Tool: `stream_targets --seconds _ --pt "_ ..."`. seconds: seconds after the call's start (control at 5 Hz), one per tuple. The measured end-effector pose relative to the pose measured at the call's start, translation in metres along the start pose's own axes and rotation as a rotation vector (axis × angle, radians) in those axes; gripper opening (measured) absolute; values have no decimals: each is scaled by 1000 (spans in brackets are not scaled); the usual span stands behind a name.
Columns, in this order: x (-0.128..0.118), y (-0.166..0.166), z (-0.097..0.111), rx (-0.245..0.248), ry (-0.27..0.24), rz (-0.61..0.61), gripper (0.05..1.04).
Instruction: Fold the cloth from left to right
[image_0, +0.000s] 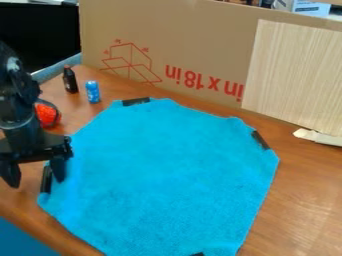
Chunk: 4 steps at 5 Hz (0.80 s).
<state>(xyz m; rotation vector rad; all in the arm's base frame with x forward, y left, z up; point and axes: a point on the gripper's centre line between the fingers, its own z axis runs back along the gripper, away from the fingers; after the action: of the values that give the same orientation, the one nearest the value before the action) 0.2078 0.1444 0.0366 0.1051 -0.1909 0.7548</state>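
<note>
Hand (35, 179) at left edge of cloth (167, 175)

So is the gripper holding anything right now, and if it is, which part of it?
Nothing is held: the gripper is open, its fingers spread wide near the black strip at the edge of the blue cloth.
</note>
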Motion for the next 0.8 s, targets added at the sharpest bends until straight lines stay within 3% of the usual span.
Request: stream_targets --seconds 0.2,0.6,0.8 --pt "1 -1 -7 39 -25 1 921" --pt "2 -5 -8 48 -46 6 388" --pt "-2 -6 -4 50 -41 -11 180"
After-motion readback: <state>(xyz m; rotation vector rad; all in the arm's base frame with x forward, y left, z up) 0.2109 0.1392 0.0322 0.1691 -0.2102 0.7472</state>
